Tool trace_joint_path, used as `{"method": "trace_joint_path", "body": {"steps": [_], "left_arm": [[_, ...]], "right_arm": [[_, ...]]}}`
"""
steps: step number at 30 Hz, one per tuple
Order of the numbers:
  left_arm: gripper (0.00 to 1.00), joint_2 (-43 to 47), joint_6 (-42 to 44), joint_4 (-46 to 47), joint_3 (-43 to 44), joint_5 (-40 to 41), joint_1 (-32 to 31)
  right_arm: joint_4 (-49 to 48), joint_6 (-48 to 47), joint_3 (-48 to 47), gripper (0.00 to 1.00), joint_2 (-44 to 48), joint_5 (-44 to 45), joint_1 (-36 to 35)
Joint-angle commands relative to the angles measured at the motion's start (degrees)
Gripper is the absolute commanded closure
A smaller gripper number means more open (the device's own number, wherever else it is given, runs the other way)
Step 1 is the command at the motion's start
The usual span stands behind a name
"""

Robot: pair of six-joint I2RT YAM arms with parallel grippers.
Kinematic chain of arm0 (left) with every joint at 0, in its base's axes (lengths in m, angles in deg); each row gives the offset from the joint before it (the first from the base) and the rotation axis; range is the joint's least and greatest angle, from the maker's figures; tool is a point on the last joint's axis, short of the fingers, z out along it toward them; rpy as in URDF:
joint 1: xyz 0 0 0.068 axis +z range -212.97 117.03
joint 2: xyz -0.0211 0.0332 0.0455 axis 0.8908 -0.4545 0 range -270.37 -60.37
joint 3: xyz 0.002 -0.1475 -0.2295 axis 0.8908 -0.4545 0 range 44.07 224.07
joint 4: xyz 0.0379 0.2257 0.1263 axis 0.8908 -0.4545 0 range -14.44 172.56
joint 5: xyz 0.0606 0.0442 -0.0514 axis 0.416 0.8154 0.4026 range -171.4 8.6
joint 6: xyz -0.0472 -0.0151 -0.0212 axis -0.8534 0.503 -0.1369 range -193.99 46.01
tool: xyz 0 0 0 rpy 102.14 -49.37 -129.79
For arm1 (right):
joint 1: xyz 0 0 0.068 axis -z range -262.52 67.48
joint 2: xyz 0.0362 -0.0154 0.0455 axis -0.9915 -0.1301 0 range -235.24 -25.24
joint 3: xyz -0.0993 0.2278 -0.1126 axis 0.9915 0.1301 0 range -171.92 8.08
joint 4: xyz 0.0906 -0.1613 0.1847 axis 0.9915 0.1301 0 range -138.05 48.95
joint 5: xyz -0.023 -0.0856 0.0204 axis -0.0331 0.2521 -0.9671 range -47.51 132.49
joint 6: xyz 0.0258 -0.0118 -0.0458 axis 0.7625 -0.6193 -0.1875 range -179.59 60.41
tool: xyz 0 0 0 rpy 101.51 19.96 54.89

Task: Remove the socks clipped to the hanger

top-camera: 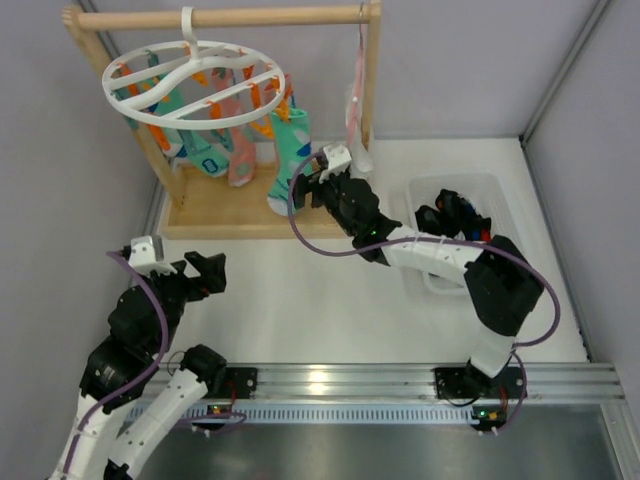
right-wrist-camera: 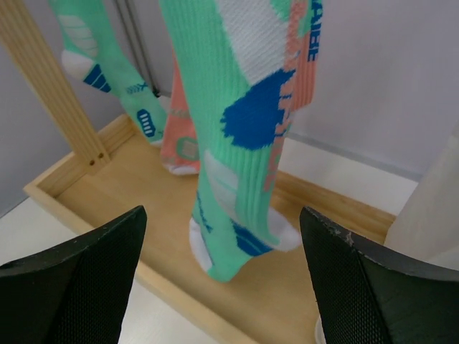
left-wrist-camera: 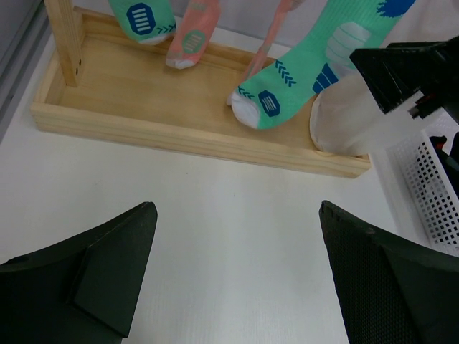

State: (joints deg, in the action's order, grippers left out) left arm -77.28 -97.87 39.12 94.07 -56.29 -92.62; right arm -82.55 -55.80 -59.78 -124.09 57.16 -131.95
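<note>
The white hanger hangs by its hook from the top bar of the wooden rack, with mint-green and pink socks clipped under it, dangling over the rack's tray. The right arm stretches forward and left to the nearest mint-green sock, with the right gripper spread wide to either side of its lower part and pinching nothing. The left arm is folded near its base, the left gripper spread and empty over the table. Right of the rack, a white bin holds dark socks.
</note>
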Motion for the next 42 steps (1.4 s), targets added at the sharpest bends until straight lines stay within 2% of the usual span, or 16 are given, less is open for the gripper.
{"method": "trace_joint_path", "body": {"steps": [1,5,9,13,14,15,16,18,24,27,31,34,35,39,42], "left_arm": [[0.02,-0.67,0.41,2.92,-0.08,-0.41,0.29],[0.02,-0.85,0.59,2.84,-0.08,-0.67,0.29],[0.02,-1.55,0.85,3.01,0.01,-0.76,0.21],[0.02,-1.99,0.85,3.01,0.19,-1.20,0.21],[0.02,-2.08,0.94,3.01,0.27,-1.28,0.29],[0.02,-2.17,0.94,2.92,0.88,-1.28,0.21],[0.02,-2.34,0.94,3.01,1.15,-1.46,0.21],[0.02,-3.04,0.85,2.92,2.20,-2.77,0.29],[0.02,-8.04,-0.73,2.75,12.73,-15.93,0.21],[0.02,-11.46,-1.87,2.75,21.08,-22.78,0.29],[0.02,-15.96,-2.49,2.66,31.63,-27.73,0.21],[0.01,-20.70,-1.88,0.74,39.63,-27.22,0.38],[0.01,-23.93,-1.09,-1.88,44.61,-26.78,0.73],[0.02,-31.33,0.94,-8.74,54.04,-22.83,3.10],[0.02,-35.37,2.61,-11.31,57.13,-18.78,6.17]], "right_arm": [[-6.89,-2.38,-6.49,0.16,-4.68,1.67,2.76],[-8.12,-3.26,-10.62,0.16,-9.25,-3.76,4.51],[-11.36,-5.37,-11.51,0.35,-12.85,-9.74,4.69],[-13.31,-4.14,-12.91,0.48,-14.88,-17.83,5.22],[-13.31,-2.23,-13.70,0.54,-15.14,-20.45,5.31],[-13.75,-1.86,-13.71,0.73,-15.06,-21.09,5.31],[-14.27,-1.42,-13.36,0.84,-14.80,-20.74,4.87],[-16.81,-0.72,-10.82,0.99,-12.70,-19.87,4.17],[-17.53,-3.17,-3.08,1.00,-4.08,-11.62,-1.98],[-16.04,-5.81,-0.44,1.00,-0.39,-6.52,-6.28],[-13.49,-8.53,0.62,1.00,1.55,1.03,-13.39],[-11.12,-11.52,-1.30,1.00,1.03,5.78,-18.66],[-10.68,-13.01,-2.10,1.00,0.07,7.11,-20.16],[-7.87,-17.67,-7.46,1.00,-3.89,13.35,-26.32],[-6.99,-18.82,-11.50,1.00,-7.49,15.82,-29.40]]}}
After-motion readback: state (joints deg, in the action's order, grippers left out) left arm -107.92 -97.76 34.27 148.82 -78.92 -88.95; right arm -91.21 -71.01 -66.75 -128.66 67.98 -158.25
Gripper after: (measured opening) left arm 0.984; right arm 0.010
